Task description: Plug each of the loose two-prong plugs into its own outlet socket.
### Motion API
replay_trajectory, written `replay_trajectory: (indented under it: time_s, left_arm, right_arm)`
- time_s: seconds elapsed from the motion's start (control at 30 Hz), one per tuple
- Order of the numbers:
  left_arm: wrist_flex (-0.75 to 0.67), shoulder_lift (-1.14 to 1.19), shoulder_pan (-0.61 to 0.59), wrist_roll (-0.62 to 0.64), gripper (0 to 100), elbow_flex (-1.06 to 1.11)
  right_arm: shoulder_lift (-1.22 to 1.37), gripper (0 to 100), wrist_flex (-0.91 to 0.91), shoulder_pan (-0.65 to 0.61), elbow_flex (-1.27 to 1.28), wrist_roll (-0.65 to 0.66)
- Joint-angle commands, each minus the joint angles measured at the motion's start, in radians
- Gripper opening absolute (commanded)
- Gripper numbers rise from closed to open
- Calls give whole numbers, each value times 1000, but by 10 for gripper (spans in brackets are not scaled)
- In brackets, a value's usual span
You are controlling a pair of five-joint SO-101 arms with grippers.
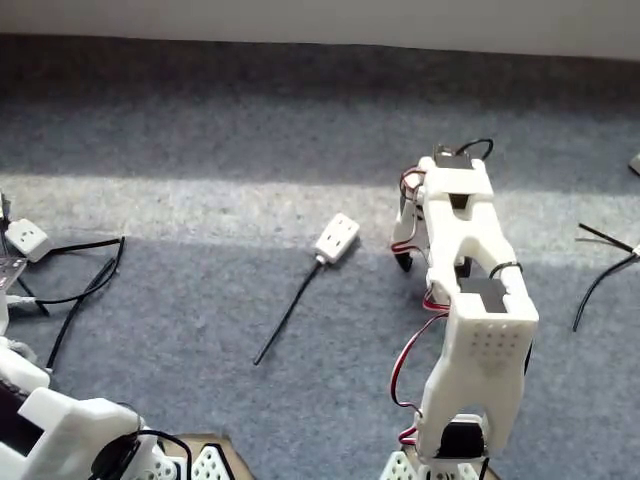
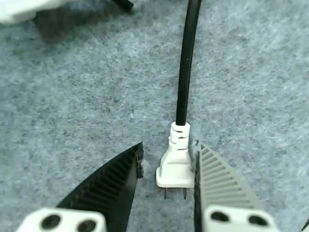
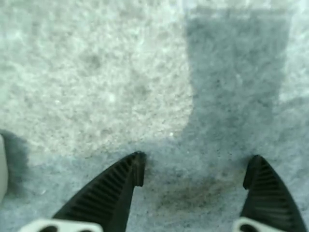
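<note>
Plug (image 2: 176, 169) white, boxy, two-pronged | left gripper (image 2: 169, 150) spread around it | right gripper (image 3: 197, 162) spread over fuzzy carpet (image 3: 120, 87)

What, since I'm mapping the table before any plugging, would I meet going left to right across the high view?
White socket block → black cable loop → corded white socket → right arm → black cables.

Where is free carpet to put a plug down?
Free: the wide strip of carpet beyond the middle outlet socket, and the patch between its cord and the black cables. Crowded: the left edge, around the second socket.
</note>
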Motion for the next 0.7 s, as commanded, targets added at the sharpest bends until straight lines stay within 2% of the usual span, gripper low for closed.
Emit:
replay_trajectory:
  time_s: [0.0,0.27,0.43,0.67]
  left_arm:
    - [26,-41,-12,-12,168,13]
    - [72,-42,-28,-12,168,18]
    - [72,-42,-58,-117,168,18]
    - [71,-42,-79,-126,168,8]
  right_arm:
    - [-12,325,-25,13,7,-9]
    - [-12,325,-25,13,7,-8]
    - [-10,325,-25,13,7,-6]
    - [-10,325,-25,13,7,-8]
